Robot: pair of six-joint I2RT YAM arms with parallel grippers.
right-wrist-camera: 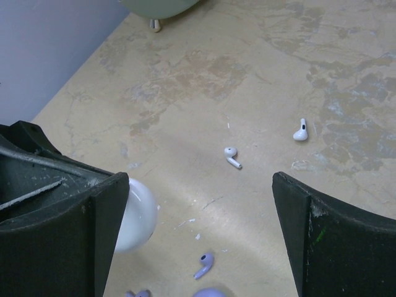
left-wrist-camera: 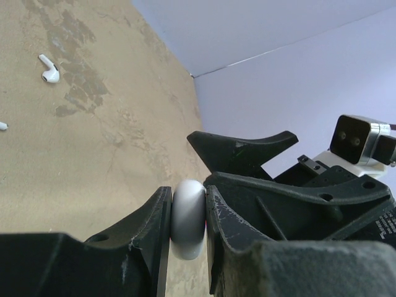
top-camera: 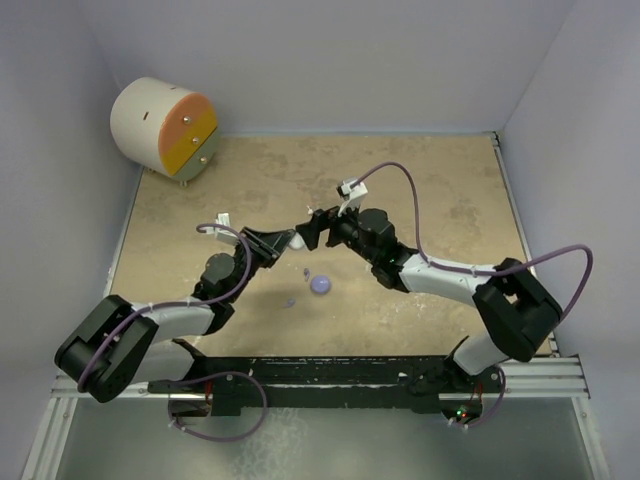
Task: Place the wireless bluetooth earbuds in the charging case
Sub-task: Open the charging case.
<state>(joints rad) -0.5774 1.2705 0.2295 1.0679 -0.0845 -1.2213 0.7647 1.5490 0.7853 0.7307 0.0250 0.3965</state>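
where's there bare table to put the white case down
Bare table lies right of the right arm, up to the far right corner, and in the near strip between lilac case and arm bases. Crowded: the centre, where left gripper, white case and right gripper meet, with white earbuds scattered beyond.

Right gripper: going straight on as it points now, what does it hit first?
Probably the table near a white earbud; the white case sits off to one side. Depth is unclear.
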